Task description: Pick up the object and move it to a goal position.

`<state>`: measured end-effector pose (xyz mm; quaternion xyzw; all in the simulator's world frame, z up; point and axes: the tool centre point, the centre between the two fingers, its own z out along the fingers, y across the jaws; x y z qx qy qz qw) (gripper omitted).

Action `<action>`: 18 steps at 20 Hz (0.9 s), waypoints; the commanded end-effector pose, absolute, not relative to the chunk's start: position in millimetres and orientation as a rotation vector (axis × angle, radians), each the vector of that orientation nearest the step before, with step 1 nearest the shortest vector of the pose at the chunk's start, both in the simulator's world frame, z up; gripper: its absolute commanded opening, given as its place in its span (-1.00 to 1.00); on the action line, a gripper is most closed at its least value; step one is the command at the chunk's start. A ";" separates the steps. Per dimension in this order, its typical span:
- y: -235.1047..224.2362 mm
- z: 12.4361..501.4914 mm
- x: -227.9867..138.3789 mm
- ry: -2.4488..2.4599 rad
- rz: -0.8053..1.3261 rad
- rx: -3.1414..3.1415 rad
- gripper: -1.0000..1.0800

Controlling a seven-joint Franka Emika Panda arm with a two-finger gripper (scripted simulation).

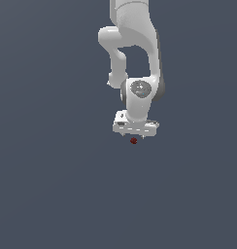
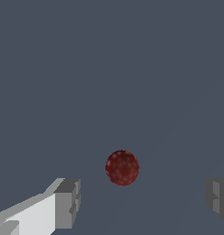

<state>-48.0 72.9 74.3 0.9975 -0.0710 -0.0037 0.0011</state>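
The object is a tiny dark red ball (image 1: 133, 140) on the flat grey floor, just below the white gripper's base in the exterior view. In the wrist view the ball (image 2: 122, 167) lies ahead of the gap between the two grey fingertips (image 2: 67, 203), which stand far apart. My gripper (image 2: 141, 202) is open and empty and touches nothing. In the exterior view the gripper (image 1: 135, 135) hangs straight over the ball, and its fingers are hard to make out there.
The white arm (image 1: 135, 48) comes down from the top of the exterior view. A plain grey surface (image 1: 52, 185) lies all around, with no other objects in view.
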 end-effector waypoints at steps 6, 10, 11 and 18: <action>81.8 67.7 -53.0 -0.241 -0.003 3.132 0.92; 82.0 62.2 -53.2 -0.241 -0.003 3.132 0.92; 81.8 59.4 -53.3 -0.242 -0.002 3.132 0.92; 82.1 27.1 -54.5 -0.245 0.000 3.132 0.92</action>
